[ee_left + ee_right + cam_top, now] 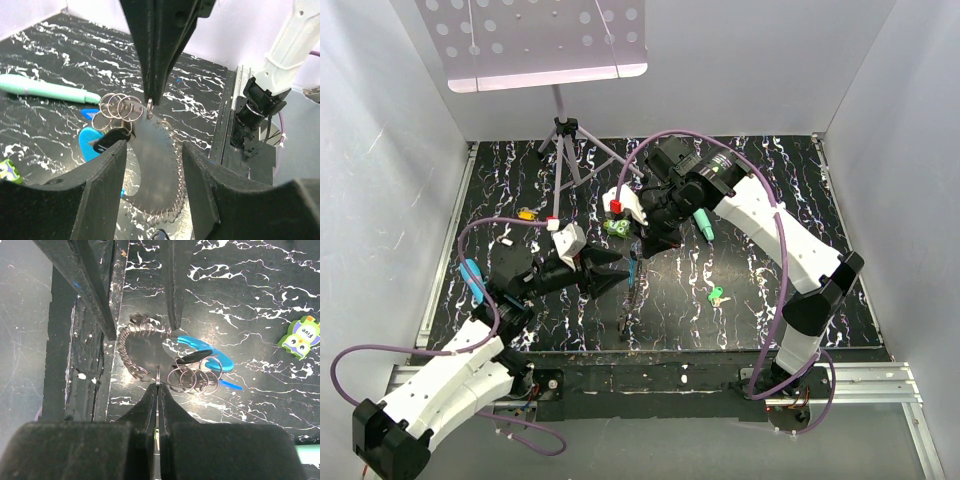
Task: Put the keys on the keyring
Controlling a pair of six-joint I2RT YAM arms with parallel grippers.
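Right pincer (157, 386) closest to its wrist cam: jaws fully closed, pinching one small split ring at the top of the keyring (129, 351). Keyring dangles from that pinch over the middle of the bench (740, 330), with the grey chain loop below, a cluster of split rings (192, 380) beside the pinch point and the blue clasp (205, 347) next to them. Can't tell if the bottom of the chain touches the bench. Left pincer (154, 146) is open, fingers (102, 185) spread on either side of the chain loop; contact with the chain is unclear from either wrist view. The two pincers face each other, tips close, with the left one lower. Keys (717, 296) lie flat on the bench to the right of the keyring, well apart from it and from both pincers, not on the ring; light green head visible with a yellow bit against it. Teal pen-like stick (45, 89) lies on the bench behind the keyring. Green owl tag (300, 337) marked "Five" lies flat, off to the side and apart from the clasp.
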